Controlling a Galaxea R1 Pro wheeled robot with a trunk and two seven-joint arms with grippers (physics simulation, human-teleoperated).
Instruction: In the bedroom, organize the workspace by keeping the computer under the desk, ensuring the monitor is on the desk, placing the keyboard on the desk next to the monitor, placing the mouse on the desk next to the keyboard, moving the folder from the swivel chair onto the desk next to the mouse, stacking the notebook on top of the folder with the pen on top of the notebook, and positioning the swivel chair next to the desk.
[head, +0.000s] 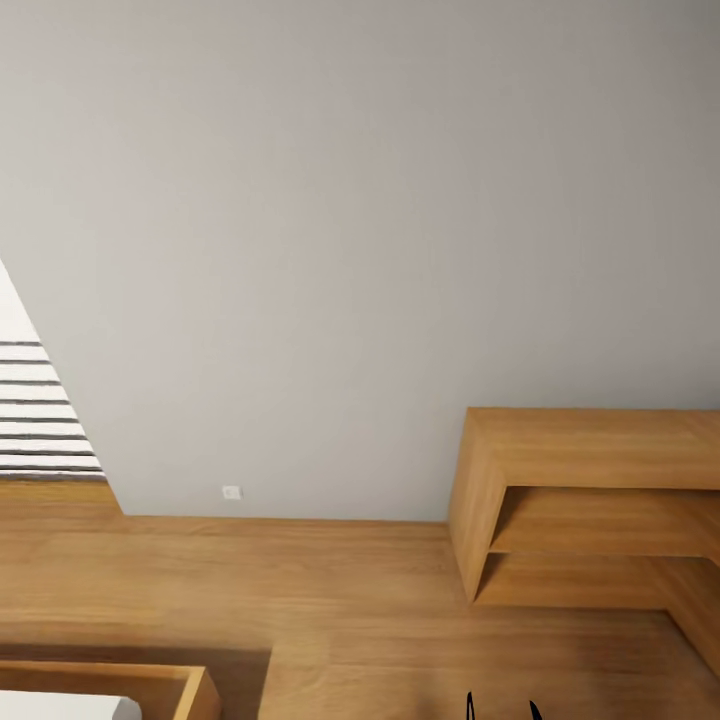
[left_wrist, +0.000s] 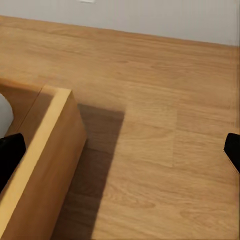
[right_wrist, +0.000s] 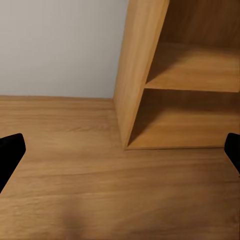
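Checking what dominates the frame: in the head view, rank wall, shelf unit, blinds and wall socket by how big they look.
1. Wall
2. Shelf unit
3. Blinds, cut off by the frame edge
4. Socket

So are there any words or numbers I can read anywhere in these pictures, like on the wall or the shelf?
None: no words, labels or numbers can be read here.
The wall is plain grey.
The white socket low on the wall is too small to show any marking.
The wooden shelf, the floor and the striped blind carry no text.
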